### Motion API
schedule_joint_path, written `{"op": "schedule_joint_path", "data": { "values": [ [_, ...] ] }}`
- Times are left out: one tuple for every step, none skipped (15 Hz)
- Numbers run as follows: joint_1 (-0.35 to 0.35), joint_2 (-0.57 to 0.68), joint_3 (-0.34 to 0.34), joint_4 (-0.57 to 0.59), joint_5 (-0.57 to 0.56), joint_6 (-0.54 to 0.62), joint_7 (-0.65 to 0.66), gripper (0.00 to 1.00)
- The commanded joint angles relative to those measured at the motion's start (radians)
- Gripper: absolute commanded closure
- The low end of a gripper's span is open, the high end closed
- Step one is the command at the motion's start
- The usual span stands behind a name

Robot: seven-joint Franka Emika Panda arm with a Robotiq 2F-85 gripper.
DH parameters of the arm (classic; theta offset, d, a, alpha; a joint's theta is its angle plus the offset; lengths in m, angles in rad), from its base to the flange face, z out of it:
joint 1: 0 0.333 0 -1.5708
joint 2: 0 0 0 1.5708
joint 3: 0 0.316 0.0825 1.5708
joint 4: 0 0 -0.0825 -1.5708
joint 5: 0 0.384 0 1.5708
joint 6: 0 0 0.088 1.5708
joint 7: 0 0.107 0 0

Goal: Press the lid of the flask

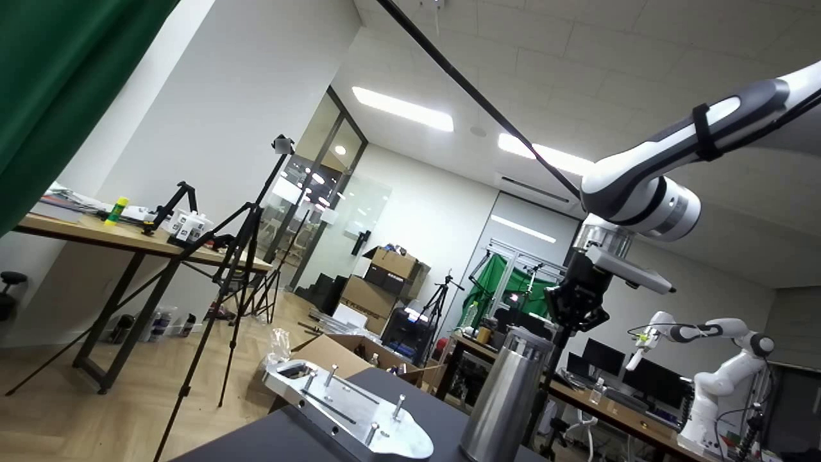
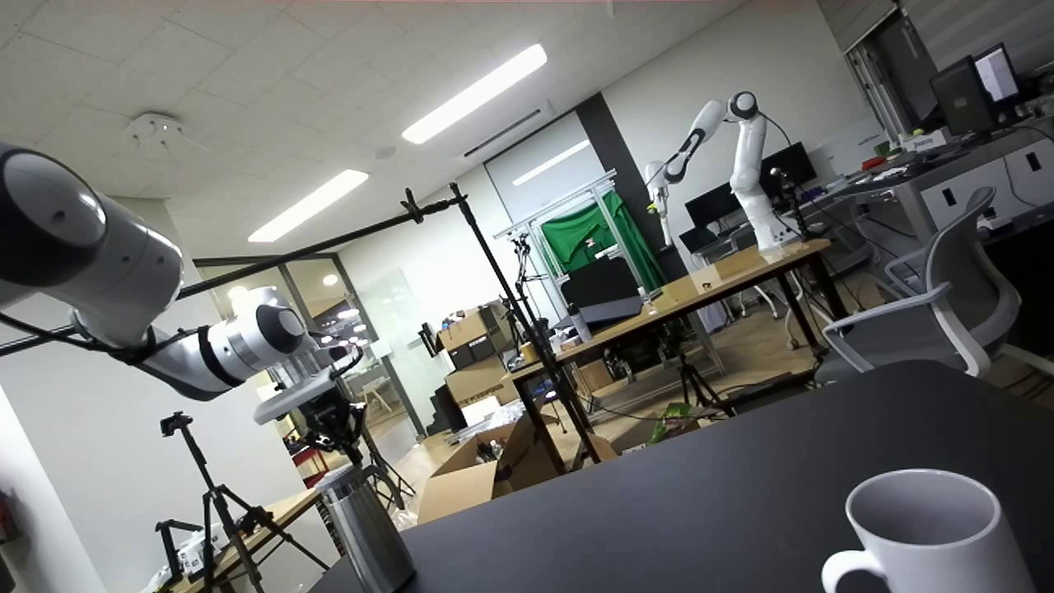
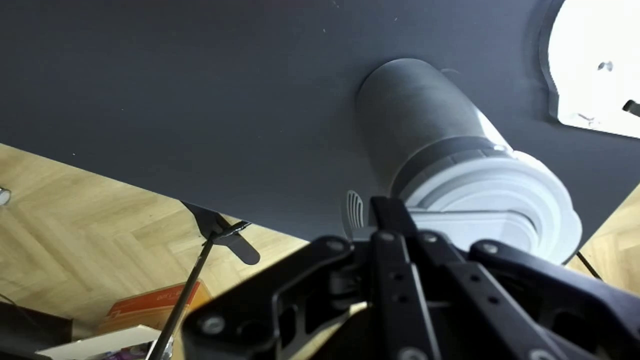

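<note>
Standing on the dark surface (image 2: pixel 700 494), the brushed-steel flask (image 1: pixel 500 410) shows at five o'clock in an exterior view, with its lid (image 3: pixel 500 205) on. In the wrist view that lid lies at three o'clock, pale and round, and the flask's body runs back from it toward eleven o'clock. The robot arm (image 1: pixel 641 179) slopes in from two o'clock in an exterior view and bends down, its jaws close by the lid. In the wrist view the jaws show at six o'clock, pressed together, and overlap the lid's eight o'clock side beside a ridged tab (image 3: pixel 354 212); whether they touch it, I cannot tell. Near the flask, at its nine o'clock in an exterior view, lies a whitish metal plate (image 1: pixel 359 404) set with upright bolts (image 1: pixel 399 406). In an exterior view, at the flask's three o'clock and well apart on the same surface, a white mug (image 2: pixel 939 535) points its handle (image 2: pixel 852 562) toward eight o'clock.
</note>
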State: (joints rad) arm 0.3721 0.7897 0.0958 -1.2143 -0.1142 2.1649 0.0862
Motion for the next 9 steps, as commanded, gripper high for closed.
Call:
{"op": "schedule_joint_path", "data": {
  "values": [
    [0.004, 0.02, -0.009, 0.033, -0.006, -0.017, 0.042, 1.0],
    [0.004, 0.017, -0.009, 0.032, -0.005, -0.016, 0.044, 1.0],
    [0.004, 0.008, -0.009, 0.03, -0.005, -0.017, 0.048, 1.0],
    [0.005, -0.001, -0.01, 0.028, -0.006, -0.019, 0.052, 1.0],
    [0.009, -0.023, -0.018, 0.013, -0.009, -0.017, 0.053, 1.0],
    [0.011, -0.036, -0.021, 0.011, -0.014, -0.029, 0.055, 1.0],
    [0.014, -0.059, -0.026, 0.002, -0.017, -0.05, 0.063, 0.74],
    [0.018, -0.077, -0.034, -0.002, -0.027, -0.082, 0.061, 0.74],
    [0.016, -0.101, -0.037, -0.016, -0.029, -0.113, 0.06, 0.67]
  ]
}}
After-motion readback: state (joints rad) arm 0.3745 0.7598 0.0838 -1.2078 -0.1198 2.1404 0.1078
